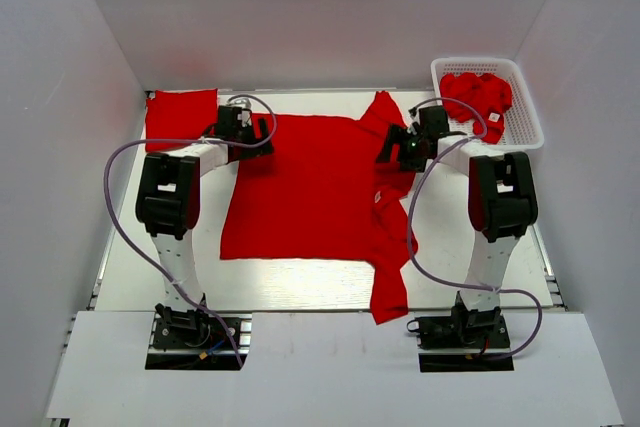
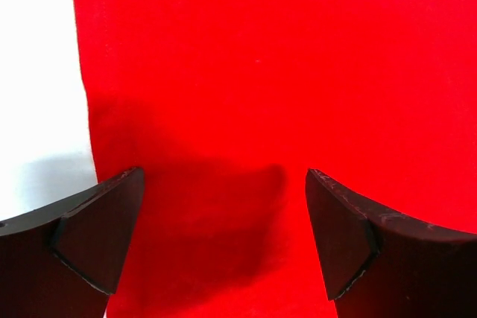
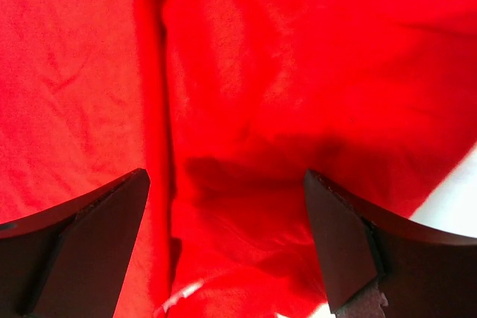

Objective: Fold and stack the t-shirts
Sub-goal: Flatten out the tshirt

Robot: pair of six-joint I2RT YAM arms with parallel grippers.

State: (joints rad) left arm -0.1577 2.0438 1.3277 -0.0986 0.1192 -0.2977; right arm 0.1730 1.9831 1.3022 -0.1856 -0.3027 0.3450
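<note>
With jaws wide apart and empty, the left gripper (image 2: 223,176) and right gripper (image 3: 226,176) hover over the spread bright red cloth t-shirt (image 1: 310,187) lying beneath and between them, so a fold looks pending, the left next pinching probably a hem corner, the right a shoulder edge.

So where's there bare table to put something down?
Bare table runs between the near edge and the spread shirt. A narrower patch lies between that shirt and the right arm. The far corners are crowded: folded shirt, basket.
</note>
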